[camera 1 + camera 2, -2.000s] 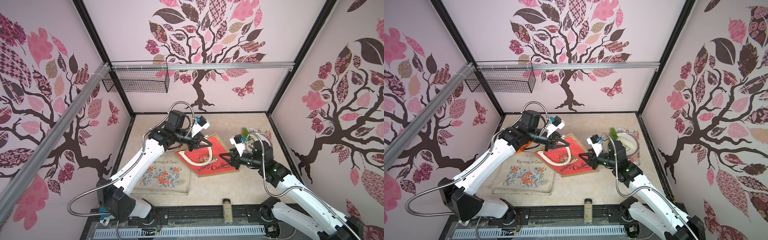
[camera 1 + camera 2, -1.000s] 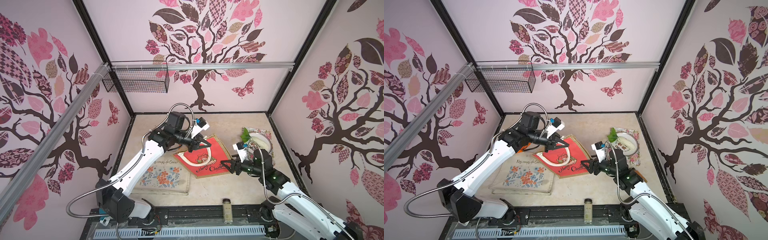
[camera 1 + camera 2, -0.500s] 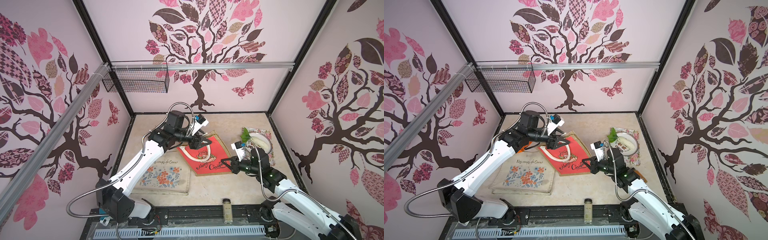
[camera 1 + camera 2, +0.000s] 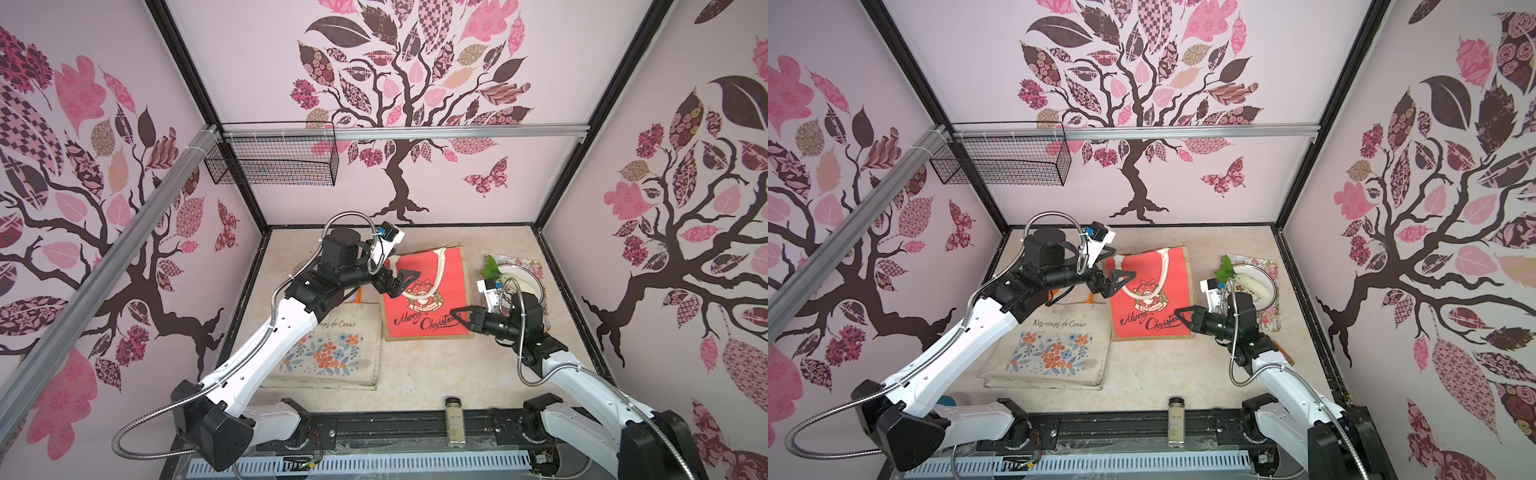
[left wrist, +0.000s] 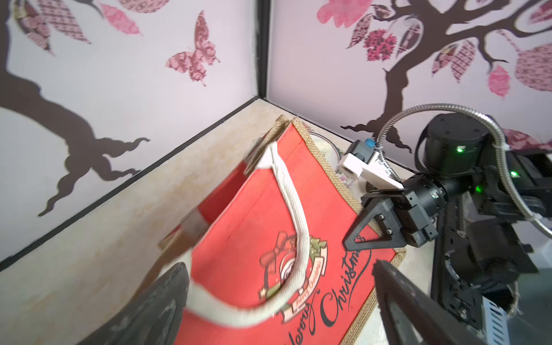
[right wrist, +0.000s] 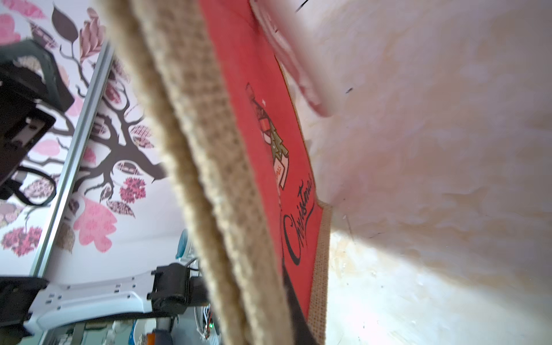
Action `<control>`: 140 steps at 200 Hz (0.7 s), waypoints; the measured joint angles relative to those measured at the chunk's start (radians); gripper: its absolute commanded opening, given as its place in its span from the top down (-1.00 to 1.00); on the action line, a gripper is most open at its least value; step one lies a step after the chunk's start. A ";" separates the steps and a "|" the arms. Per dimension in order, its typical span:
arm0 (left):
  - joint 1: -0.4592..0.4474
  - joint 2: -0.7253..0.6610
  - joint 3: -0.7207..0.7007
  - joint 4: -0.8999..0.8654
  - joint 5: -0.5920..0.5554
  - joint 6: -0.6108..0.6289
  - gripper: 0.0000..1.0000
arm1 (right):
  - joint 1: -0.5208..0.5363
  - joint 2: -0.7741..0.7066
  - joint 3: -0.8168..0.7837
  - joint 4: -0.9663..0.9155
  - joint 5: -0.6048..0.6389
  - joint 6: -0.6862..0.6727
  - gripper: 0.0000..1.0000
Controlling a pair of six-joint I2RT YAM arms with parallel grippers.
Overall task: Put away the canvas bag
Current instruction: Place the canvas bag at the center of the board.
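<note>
Left fingers [image 4: 405,276] spread at red bag [image 4: 432,303] handle [image 4: 441,266], right fingers [image 4: 461,312] clamping its edge, floral bag [image 4: 332,353], plate [image 4: 536,282] alongside

The red bag [image 4: 449,286] is matt printed cloth with coarse, rough tan burlap edging [image 6: 206,143]. Its white handle [image 5: 291,206] is thick woven webbing. The flowered bag [image 4: 332,353] is soft, creased matt cloth. The bench [image 4: 415,374] looks like matt mottled stone. The basket [image 4: 274,166] is thin black wire. The right pincer [image 5: 352,246] is matt black plastic, and the hose [image 5: 433,106] behind it is ribbed bright metal.
</note>
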 measured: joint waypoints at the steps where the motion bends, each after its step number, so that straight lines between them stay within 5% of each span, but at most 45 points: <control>1: 0.000 0.000 -0.001 0.002 -0.004 -0.003 -0.95 | -0.002 0.002 0.000 -0.002 0.000 0.000 1.00; 92: 0.011 -0.079 -0.478 0.291 -0.212 -0.552 -0.81 | -0.006 0.246 0.185 -0.255 0.182 -0.196 0.99; 113: -0.024 -0.052 -0.515 0.333 -0.254 -0.586 -0.84 | -0.006 0.286 0.204 -0.285 0.209 -0.226 0.78; 126: -0.040 -0.012 -0.515 0.375 -0.266 -0.612 -0.84 | -0.006 0.310 0.221 -0.296 0.217 -0.241 0.34; 140: -0.051 0.037 -0.521 0.420 -0.285 -0.642 -0.72 | -0.006 0.336 0.236 -0.302 0.233 -0.269 0.21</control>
